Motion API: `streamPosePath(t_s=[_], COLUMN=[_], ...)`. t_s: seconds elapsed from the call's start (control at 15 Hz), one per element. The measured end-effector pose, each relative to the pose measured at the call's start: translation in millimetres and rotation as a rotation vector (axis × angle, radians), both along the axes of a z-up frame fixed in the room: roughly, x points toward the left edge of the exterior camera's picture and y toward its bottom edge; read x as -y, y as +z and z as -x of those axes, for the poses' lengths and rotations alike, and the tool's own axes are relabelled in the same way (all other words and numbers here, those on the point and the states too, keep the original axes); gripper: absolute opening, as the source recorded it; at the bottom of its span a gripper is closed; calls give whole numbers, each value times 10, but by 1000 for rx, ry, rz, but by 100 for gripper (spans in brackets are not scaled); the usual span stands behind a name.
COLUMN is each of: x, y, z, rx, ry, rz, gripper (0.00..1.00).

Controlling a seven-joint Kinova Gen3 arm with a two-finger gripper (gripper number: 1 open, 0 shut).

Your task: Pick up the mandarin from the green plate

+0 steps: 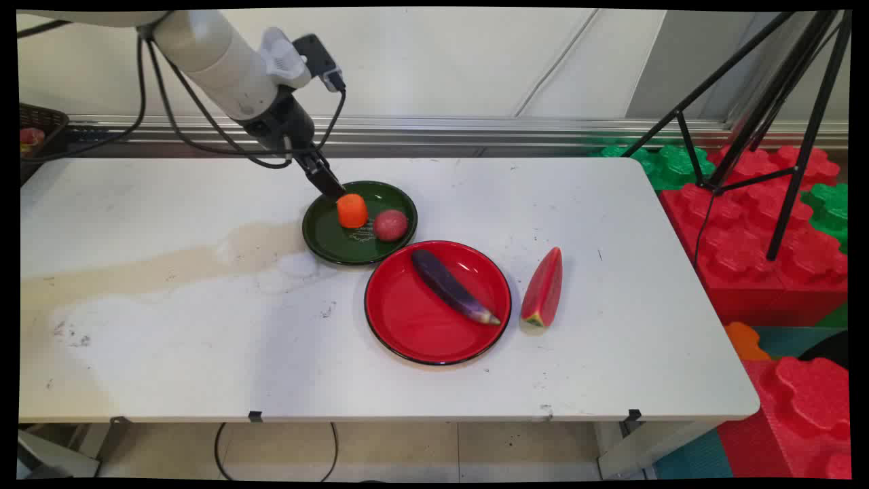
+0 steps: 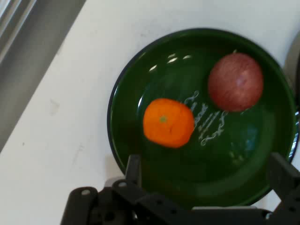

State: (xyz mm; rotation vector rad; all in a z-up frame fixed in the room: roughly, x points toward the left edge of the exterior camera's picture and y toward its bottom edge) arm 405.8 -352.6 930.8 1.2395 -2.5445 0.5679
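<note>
Hand view: hand [image 2: 206, 171] over the green plate [image 2: 126, 140], fingers [image 2: 133, 168] spread apart, gripping nothing.
Main view: hand [image 1: 331, 188] sits at the green plate's [image 1: 319, 238] far-left rim, just beside the orange fruit [image 1: 352, 210]. In the hand view the orange fruit [image 2: 168, 123] lies inside the plate, clear of both fingers; a dull red round fruit [image 2: 235, 81] lies near it on the same plate. Red plate [image 1: 407, 319] touches the green one on the near side and carries a purple eggplant [image 1: 453, 286]. Watermelon slice [image 1: 544, 288] lies on the white bench [image 1: 170, 326], just right of the red plate.
</note>
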Motion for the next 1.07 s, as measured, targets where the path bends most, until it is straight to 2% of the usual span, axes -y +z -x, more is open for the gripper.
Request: streamPosePath(t_s=[0.67,1.07], x=[628,925], y=[-593,-908], z=[-155,-138], rx=[80,82], ry=[-42,-78], rz=[-127,-153], gripper=[100,100])
